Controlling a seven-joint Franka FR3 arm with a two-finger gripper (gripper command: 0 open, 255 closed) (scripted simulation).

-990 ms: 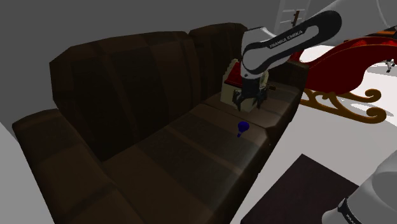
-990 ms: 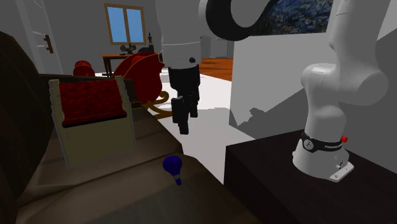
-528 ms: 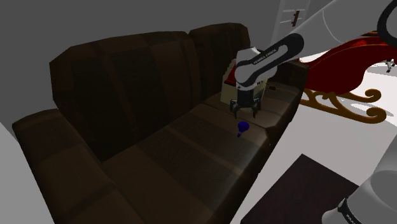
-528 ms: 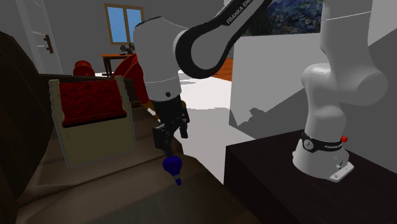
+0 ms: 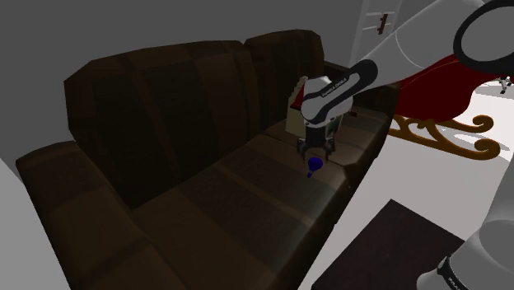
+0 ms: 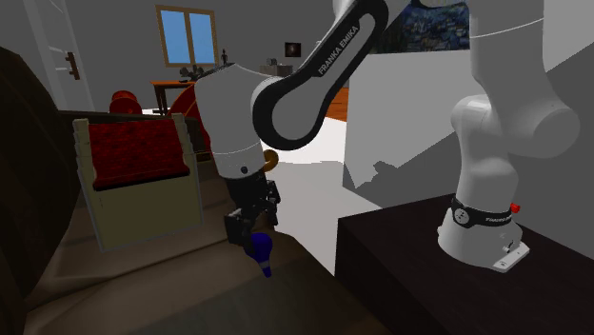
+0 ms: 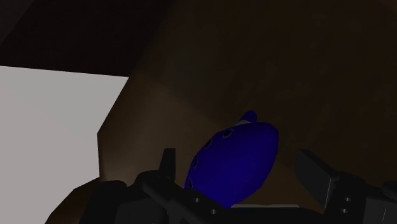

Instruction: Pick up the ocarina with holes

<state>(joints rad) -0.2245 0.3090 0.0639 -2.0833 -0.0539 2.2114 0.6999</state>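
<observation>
Small blue ocarina with holes [image 7: 238, 159] lies on the dark brown sofa [image 5: 206, 189], near the seat's front edge. Black pincer [image 6: 252, 231] hangs just above it, fingers apart, straddling it.

I read the ocarina [image 7: 235, 162] as deep blue, with a row of dark holes. The sofa [image 5: 165, 123] is dark brown. My gripper [image 5: 315, 151] is all black, on a white arm [image 6: 228, 105]. The small chair [image 6: 128, 152] has red quilted padding in a cream frame. The sleigh [image 5: 436, 82] is red with golden runners.
</observation>
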